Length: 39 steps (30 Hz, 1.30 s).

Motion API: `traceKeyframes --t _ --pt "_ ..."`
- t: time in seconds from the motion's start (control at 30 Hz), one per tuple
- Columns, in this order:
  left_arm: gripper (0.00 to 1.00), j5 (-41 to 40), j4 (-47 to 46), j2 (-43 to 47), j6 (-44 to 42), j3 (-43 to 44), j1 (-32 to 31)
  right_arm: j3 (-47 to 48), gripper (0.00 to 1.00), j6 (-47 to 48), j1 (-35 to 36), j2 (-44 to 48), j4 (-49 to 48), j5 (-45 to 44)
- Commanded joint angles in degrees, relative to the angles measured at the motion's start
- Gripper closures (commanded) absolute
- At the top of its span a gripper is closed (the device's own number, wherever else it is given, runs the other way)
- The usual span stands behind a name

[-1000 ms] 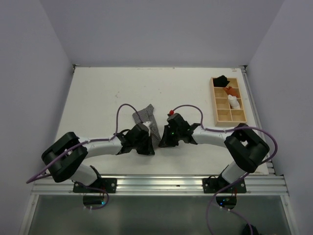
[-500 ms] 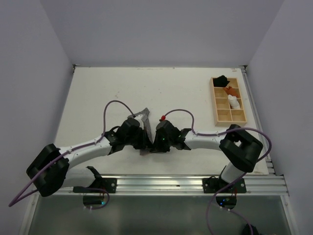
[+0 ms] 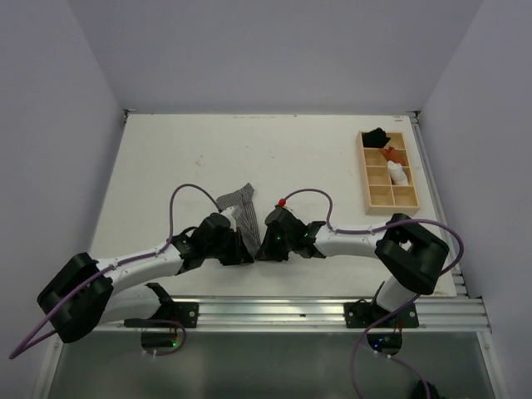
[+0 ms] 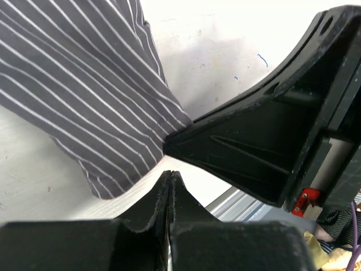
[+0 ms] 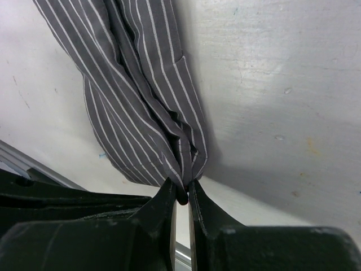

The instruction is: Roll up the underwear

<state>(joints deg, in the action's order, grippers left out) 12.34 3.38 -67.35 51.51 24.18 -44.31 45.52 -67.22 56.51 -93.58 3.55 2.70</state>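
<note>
The underwear (image 3: 237, 204), grey with fine white stripes, lies near the table's front middle and runs down between my two grippers. My left gripper (image 3: 239, 249) is shut. In the left wrist view its tips (image 4: 169, 174) meet just below the lower edge of the cloth (image 4: 84, 84). My right gripper (image 3: 262, 248) is shut on a bunched fold of the underwear (image 5: 141, 84), pinched at its tips (image 5: 181, 192). The two grippers stand close together, and the right one's black body (image 4: 271, 141) fills the right side of the left wrist view.
A wooden compartment tray (image 3: 366, 179) stands at the back right, holding a black bundle (image 3: 377, 135), an orange bundle (image 3: 391, 155) and a white bundle (image 3: 399, 174). The aluminium rail (image 3: 266, 312) runs along the near edge in front of the grippers.
Both grippers have moved slightly left, dragging the underwear's lower end with them. The left arm has stretched out lower and further left.
</note>
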Motion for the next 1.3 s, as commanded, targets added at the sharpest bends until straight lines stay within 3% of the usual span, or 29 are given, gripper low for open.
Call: traceKeyframes --t 0.0,0.37,0.47,0.5,0.6,0.8,1.03,1.27 --pt "1.0 -2.5 -4.9 0.7 -0.1 -0.9 0.2 -0.1 0.95 -1.8 1.0 1.6 0.0 -1.7" --pt "1.0 -0.9 -11.1 -1.3 -0.2 -8.4 2.7 0.4 0.93 -2.1 2.1 1.7 0.0 -1.4" --pt "1.0 -0.8 -11.9 -1.8 -0.1 -9.8 2.7 2.2 0.81 -1.2 2.3 2.6 2.0 -1.4" --pt "1.0 -1.0 -11.9 -1.8 -0.1 -9.9 2.7 2.6 0.71 -0.8 2.2 2.7 3.1 -1.2" --pt "1.0 -1.2 -12.0 -2.7 -0.6 -9.7 2.7 4.6 0.61 0.2 2.3 3.2 6.0 -0.9" --pt "1.0 -1.3 -12.6 -5.7 -1.3 -9.2 2.7 8.1 0.56 3.1 2.3 6.7 13.4 -0.3" --pt "1.0 -1.3 -12.9 -6.7 -1.6 -8.3 2.7 12.6 0.6 8.5 -0.2 8.2 19.1 -1.9" --pt "1.0 -1.9 -12.2 -7.4 -1.6 -7.4 2.7 17.3 0.82 18.7 -11.2 1.4 18.7 11.2"
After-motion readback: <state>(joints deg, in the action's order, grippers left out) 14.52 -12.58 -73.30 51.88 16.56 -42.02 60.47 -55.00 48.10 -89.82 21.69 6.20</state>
